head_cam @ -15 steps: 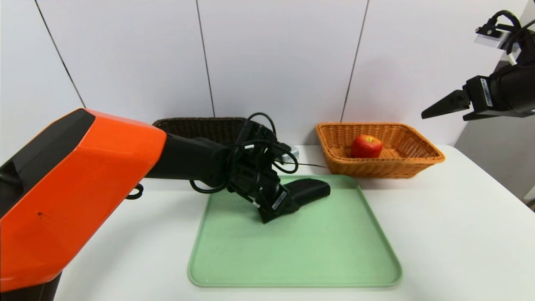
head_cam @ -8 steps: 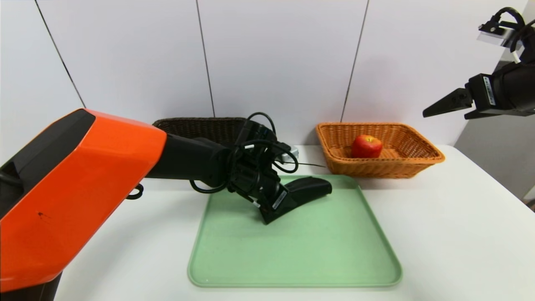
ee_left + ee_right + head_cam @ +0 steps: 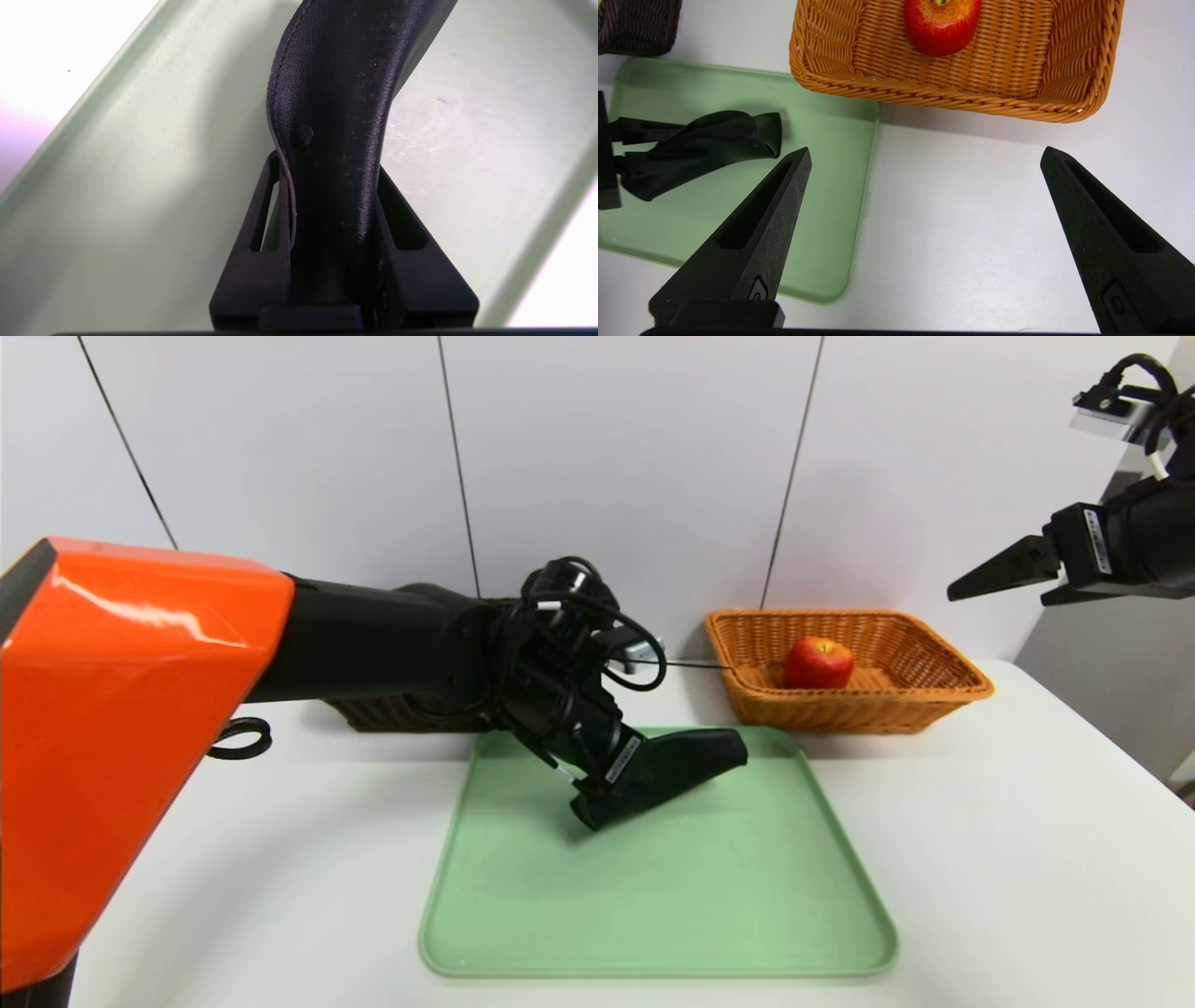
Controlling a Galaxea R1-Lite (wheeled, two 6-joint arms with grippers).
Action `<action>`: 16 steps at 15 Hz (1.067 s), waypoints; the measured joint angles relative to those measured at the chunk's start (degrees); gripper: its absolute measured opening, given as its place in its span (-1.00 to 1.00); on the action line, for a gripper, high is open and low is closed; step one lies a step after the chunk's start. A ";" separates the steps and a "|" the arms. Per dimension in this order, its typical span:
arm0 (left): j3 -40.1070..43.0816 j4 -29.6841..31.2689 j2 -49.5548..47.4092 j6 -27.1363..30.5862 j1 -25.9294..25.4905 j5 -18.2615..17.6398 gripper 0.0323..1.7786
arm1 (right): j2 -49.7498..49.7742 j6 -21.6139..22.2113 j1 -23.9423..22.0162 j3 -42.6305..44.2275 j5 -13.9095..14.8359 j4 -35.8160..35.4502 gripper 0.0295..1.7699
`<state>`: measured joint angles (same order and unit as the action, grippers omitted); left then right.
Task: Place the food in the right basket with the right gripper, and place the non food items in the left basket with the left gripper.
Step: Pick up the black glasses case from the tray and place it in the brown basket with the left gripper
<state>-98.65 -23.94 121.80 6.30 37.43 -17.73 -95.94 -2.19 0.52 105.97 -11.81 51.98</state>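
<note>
Tray (image 3: 747,915) at table (image 3: 1027,859) centre, holster-like pouch (image 3: 695,756) over its far part. Left basket (image 3: 373,714) behind-left; right basket (image 3: 934,695) behind-right, apple (image 3: 818,663) inside.

The rectangular dark brown woven wicker basket (image 3: 392,714) at the table's far edge is mostly hidden behind the orange-segmented left arm (image 3: 373,639). The black angled leather-covered device (image 3: 336,93) is cut off in the left wrist view. The round red apple (image 3: 942,23) loses its top in the right wrist view.
</note>
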 joint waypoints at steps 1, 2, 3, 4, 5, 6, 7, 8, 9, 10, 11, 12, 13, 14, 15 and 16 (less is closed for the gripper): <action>-1.29 -1.72 -0.79 -0.93 0.28 0.30 -0.53 | 0.22 0.02 0.18 -0.16 0.02 0.02 0.91; -2.45 -2.49 -1.56 -2.17 0.69 1.24 -0.53 | 0.40 0.02 0.32 -0.24 0.05 -0.02 0.91; -3.41 -2.77 -2.30 -3.85 1.33 2.95 -0.55 | 0.51 0.07 0.40 -0.27 0.11 -0.02 0.91; -3.91 -3.15 -2.97 -4.85 1.79 3.90 -0.55 | 0.62 0.02 0.41 -0.35 0.21 0.00 0.91; -4.17 -3.43 -3.52 -5.18 2.05 4.17 -0.55 | 0.84 0.05 0.41 -0.52 0.22 0.00 0.91; -4.28 -3.69 -4.02 -5.29 2.26 4.36 -0.56 | 1.07 0.05 0.41 -0.77 0.22 0.00 0.91; -4.46 -3.73 -4.43 -5.34 2.45 4.58 -0.56 | 1.32 0.07 0.41 -0.95 0.22 0.02 0.91; -4.74 -3.89 -4.88 -5.40 2.86 4.97 -0.56 | 1.49 0.11 0.44 -1.04 0.27 0.02 0.91; -5.32 -4.19 -5.45 -5.60 3.36 5.99 -0.56 | 1.67 0.13 0.44 -1.07 0.40 0.02 0.91; -6.42 -4.36 -5.95 -6.17 3.83 7.31 -0.56 | 1.90 0.13 0.41 -1.10 0.40 0.02 0.91; -7.72 -4.66 -6.36 -7.01 4.22 8.36 -0.57 | 2.11 0.18 0.41 -1.16 0.38 0.02 0.91; -9.64 -5.02 -6.80 -7.97 4.61 9.81 -0.57 | 2.32 0.27 0.41 -1.37 0.35 0.02 0.91; -11.63 -5.40 -7.22 -8.41 4.88 11.62 -0.57 | 2.47 0.30 0.41 -1.54 0.33 0.02 0.91; -12.98 -5.40 -7.88 -8.50 4.96 13.85 -0.57 | 2.69 0.30 0.41 -1.78 0.27 0.00 0.91; -13.76 -5.46 -8.90 -8.58 4.94 15.75 -0.58 | 2.86 0.30 0.41 -2.06 0.27 0.00 0.91; -14.09 -5.68 -9.89 -8.67 4.47 16.49 -0.58 | 2.97 0.30 0.41 -2.22 0.32 -0.02 0.91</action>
<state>-112.74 -29.62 111.91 -2.36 41.90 -1.23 -92.97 -1.89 0.94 103.75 -11.50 51.96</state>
